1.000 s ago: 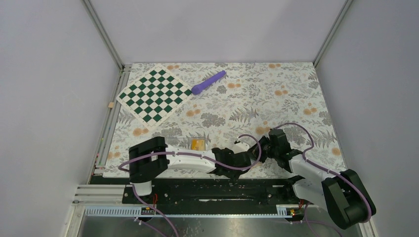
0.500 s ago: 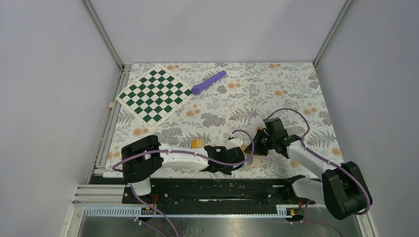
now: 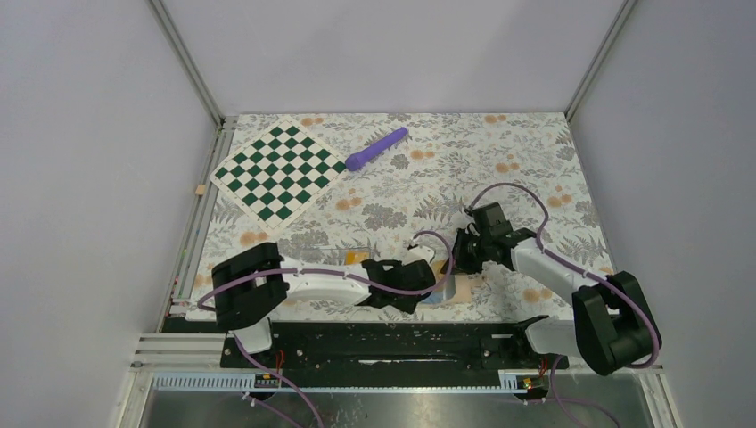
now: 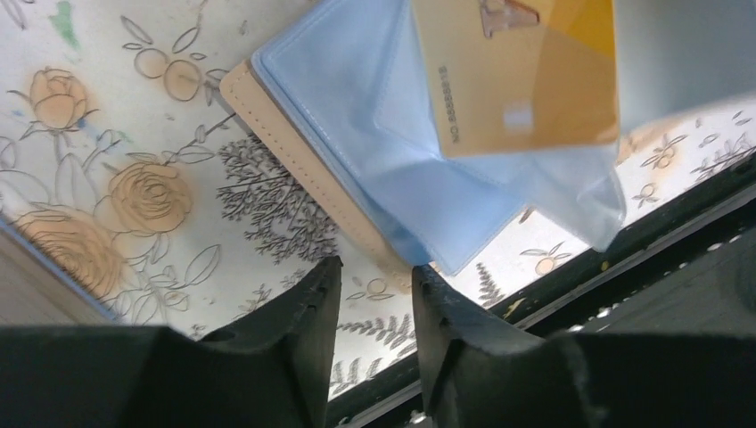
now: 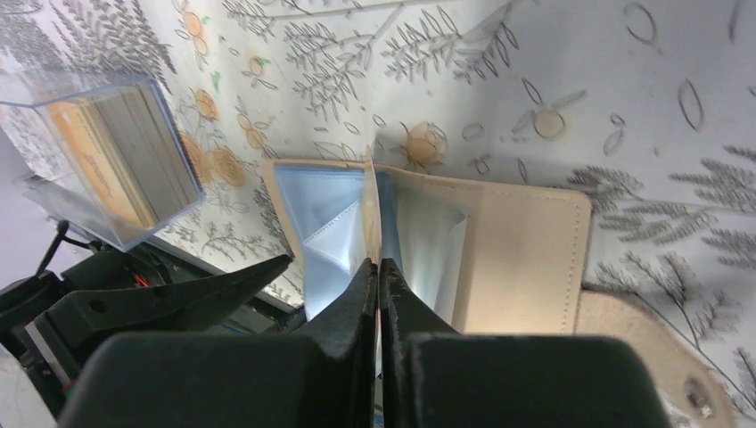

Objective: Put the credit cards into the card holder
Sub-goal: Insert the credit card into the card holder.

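Observation:
The card holder [image 3: 467, 291] lies open near the table's front edge, with a tan cover [image 5: 521, 259] and light blue pockets [image 4: 357, 116]. My right gripper [image 5: 376, 264] is shut on a credit card [image 5: 373, 201], which I see edge-on, its far end among the blue pockets. From the left wrist the same orange-yellow card [image 4: 526, 71] stands over the pockets. My left gripper [image 4: 374, 266] sits just left of the holder [image 3: 426, 283]. It is open by a narrow gap with only tablecloth showing through. One of its fingertips [image 4: 421, 275] is at the holder's tan corner.
A clear plastic case [image 3: 357, 259] holding more orange-yellow cards [image 5: 85, 165] stands left of the holder, behind my left arm. A green checkerboard [image 3: 278, 169] and a purple stick [image 3: 376, 148] lie at the back left. A black rail [image 3: 383, 339] runs along the front edge.
My right gripper has turned in place above the card holder with the card. My left gripper has narrowed beside the open holder.

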Motion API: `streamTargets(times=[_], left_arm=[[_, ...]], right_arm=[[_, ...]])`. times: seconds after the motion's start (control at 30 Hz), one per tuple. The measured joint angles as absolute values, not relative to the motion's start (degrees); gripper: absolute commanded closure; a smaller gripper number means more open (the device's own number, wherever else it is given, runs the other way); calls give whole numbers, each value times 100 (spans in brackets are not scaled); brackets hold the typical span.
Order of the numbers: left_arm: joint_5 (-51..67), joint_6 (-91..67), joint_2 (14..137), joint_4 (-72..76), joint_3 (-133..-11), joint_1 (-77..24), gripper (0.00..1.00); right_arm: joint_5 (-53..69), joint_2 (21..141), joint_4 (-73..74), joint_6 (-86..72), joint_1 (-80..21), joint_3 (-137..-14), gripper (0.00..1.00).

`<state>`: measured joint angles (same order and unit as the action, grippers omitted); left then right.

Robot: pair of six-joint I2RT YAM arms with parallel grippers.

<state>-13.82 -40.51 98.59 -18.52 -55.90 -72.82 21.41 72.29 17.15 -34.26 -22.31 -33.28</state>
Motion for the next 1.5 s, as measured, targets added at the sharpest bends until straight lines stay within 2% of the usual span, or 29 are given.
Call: streamTargets(times=[0.1, 0.23, 0.43, 0.57, 0.9, 1.2, 1.3, 1.37, 1.4, 1.47, 1.5], left_arm=[[-1378, -3938, 9710, -1970, -5509, -7236, 52], [-1385, -3898, 9432, -2222, -5468, -7179, 53], [-1212, -3938, 8503, -2108, -5395, -6840, 56], [-814, -4032, 8123, -1651, -5221, -6396, 47], [224, -4294, 8978, -939, -5192, -6267, 50], [119, -4053, 9703, -1229, -5645, -6613, 47], [-119, -3889, 9977, -1514, -6010, -6794, 55], [-307, -3817, 10171, -1728, -6211, -6879, 70], [-395, -3806, 10232, -1806, -6265, -6899, 81], [-602, -3771, 10311, -1973, -6331, -6910, 98], [-703, -3767, 10311, -2049, -6340, -6910, 100]], right_arm=[[2333, 7456, 1398, -3454, -2224, -3365, 100], [2626, 7526, 644, -3817, -2163, -3138, 100], [2700, 7266, -760, -5024, -2119, -2126, 100], [2665, 7113, -1437, -5706, -2108, -1643, 100], [2296, 6921, -1804, -6578, -2104, -1372, 100], [2174, 6908, -1879, -6737, -2104, -1275, 100], [2196, 7019, -1946, -6740, -2104, -1278, 100], [2215, 7094, -2008, -6737, -2104, -1278, 100], [2220, 7116, -2008, -6733, -2104, -1284, 100], [2248, 7142, -1979, -6694, -2106, -1313, 100], [2259, 7142, -1951, -6661, -2106, -1337, 100]])
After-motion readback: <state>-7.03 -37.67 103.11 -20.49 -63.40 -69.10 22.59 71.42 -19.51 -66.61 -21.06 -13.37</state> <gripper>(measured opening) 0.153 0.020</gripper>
